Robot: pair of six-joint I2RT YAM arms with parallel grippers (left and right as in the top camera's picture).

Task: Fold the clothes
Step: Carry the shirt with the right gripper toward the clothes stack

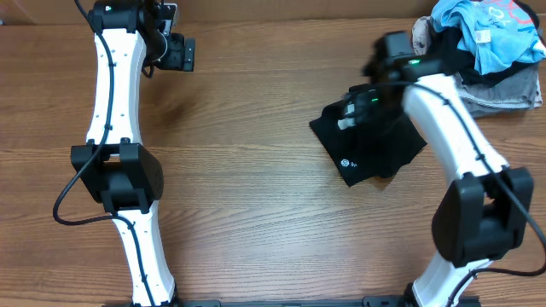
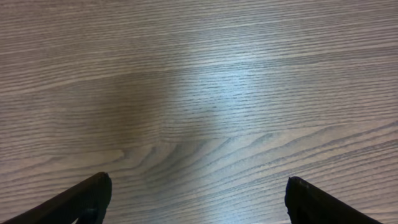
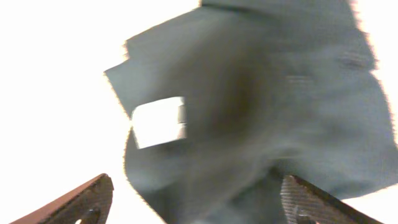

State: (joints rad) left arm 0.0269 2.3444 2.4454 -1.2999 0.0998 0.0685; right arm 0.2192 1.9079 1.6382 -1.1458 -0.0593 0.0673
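The clothes (image 1: 375,158) lie as a small folded black bundle on the right half of the table, with a small white print (image 1: 348,162) near the front edge. My right gripper (image 1: 348,115) hovers over the bundle's back left part. In the right wrist view the right gripper (image 3: 196,193) stands open, and the dark fabric (image 3: 261,93) with a white label (image 3: 158,121) lies below it, blurred. My left gripper (image 1: 181,53) is far off at the back left. In the left wrist view the left gripper (image 2: 198,193) is open over bare wood.
A heap of other garments sits at the back right corner: a light blue shirt (image 1: 490,30) on top and a grey garment (image 1: 503,94) under it. The wooden table (image 1: 256,196) spreads between the two arms.
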